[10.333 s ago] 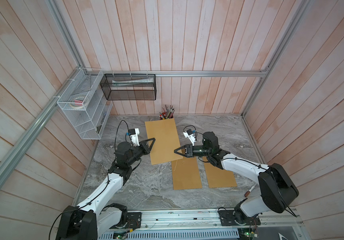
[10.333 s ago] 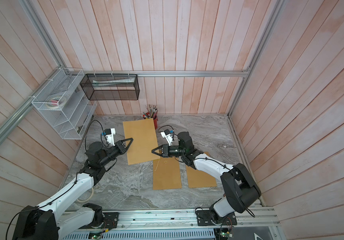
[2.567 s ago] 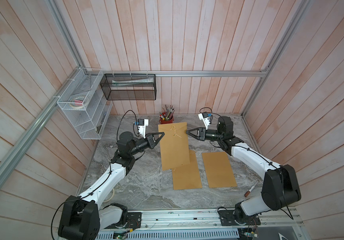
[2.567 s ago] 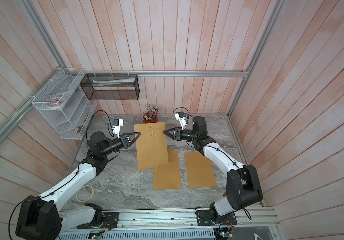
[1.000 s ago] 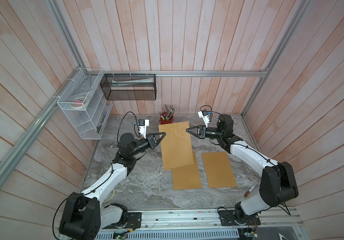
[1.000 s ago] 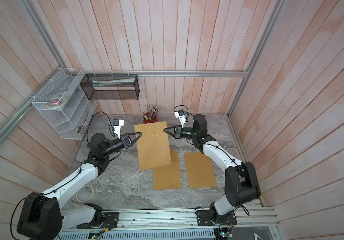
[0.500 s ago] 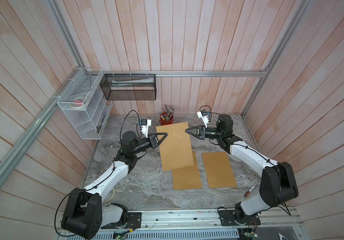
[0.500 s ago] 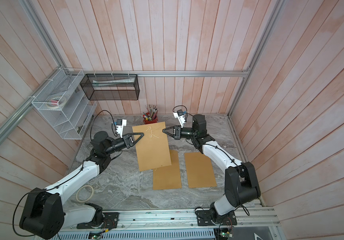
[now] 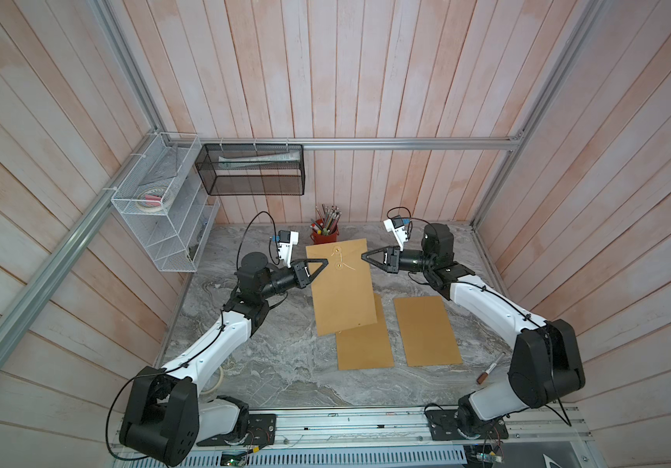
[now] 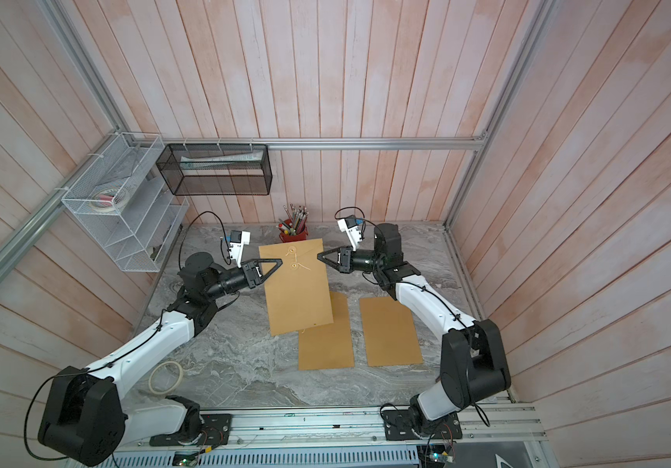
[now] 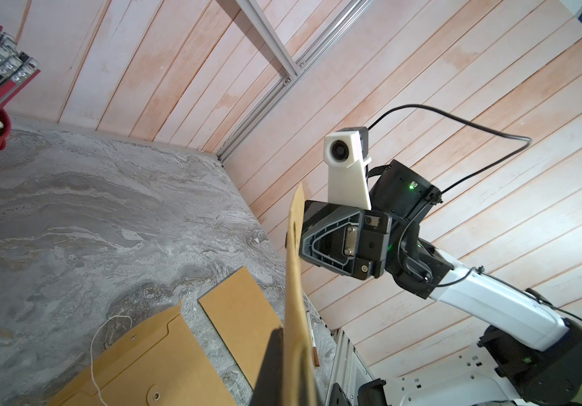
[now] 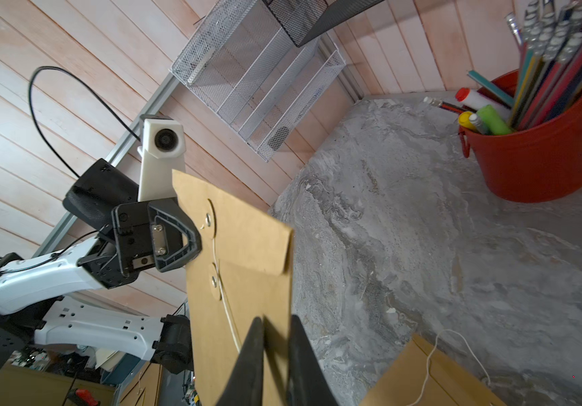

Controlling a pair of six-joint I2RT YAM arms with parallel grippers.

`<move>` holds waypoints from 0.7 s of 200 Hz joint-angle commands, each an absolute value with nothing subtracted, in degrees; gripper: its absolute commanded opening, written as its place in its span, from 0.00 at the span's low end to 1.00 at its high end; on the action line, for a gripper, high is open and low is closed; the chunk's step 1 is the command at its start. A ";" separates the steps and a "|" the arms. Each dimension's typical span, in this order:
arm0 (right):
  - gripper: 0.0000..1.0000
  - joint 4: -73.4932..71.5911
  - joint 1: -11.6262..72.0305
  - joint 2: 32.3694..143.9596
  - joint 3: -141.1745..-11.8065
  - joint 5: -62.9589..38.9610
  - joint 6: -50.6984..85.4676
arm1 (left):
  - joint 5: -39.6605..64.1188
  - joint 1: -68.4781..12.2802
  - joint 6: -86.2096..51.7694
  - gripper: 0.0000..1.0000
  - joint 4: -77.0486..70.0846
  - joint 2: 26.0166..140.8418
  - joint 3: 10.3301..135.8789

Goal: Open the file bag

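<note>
My left gripper (image 9: 325,262) clamps the file bag (image 9: 341,295), right gripper (image 9: 363,256) slightly parted at its other edge; string (image 12: 225,302) looks unwound, next: pinch flap (image 12: 247,232), lift it

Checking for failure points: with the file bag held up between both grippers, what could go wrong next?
The right gripper looks slightly open, so the file bag may hang from the left gripper alone and swing or slip. The loose string near that gripper could snag. The pencil cup close behind could be knocked.

Pink plank walls (image 9: 325,81) (aluminium-framed) enclose a grey marbled tabletop (image 9: 285,364).
</note>
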State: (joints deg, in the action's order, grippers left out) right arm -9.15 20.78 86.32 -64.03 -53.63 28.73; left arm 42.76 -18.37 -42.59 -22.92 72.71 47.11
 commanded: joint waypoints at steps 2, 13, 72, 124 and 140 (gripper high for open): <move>0.17 0.68 21.26 82.45 -66.42 -46.31 21.75 | 39.00 -18.19 -38.75 0.00 -17.79 70.80 50.11; 0.18 3.78 21.82 81.46 -67.07 -43.26 19.61 | 38.27 -18.19 -38.23 0.00 -16.36 70.75 50.51; 0.21 15.20 29.54 81.62 -74.28 -27.53 10.48 | 37.07 -18.28 -37.53 0.00 -11.58 71.85 52.90; 0.22 19.69 35.83 85.87 -79.61 -17.15 4.54 | 37.44 -18.41 -36.71 0.00 -8.07 71.54 54.07; 0.23 21.18 37.14 87.27 -80.87 -14.44 3.12 | 37.35 -18.46 -36.35 0.00 -6.59 71.54 54.62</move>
State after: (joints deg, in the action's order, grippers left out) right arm 16.38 35.59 84.82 -78.61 -21.26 7.16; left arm 37.52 -18.33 -38.00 -9.30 71.68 52.42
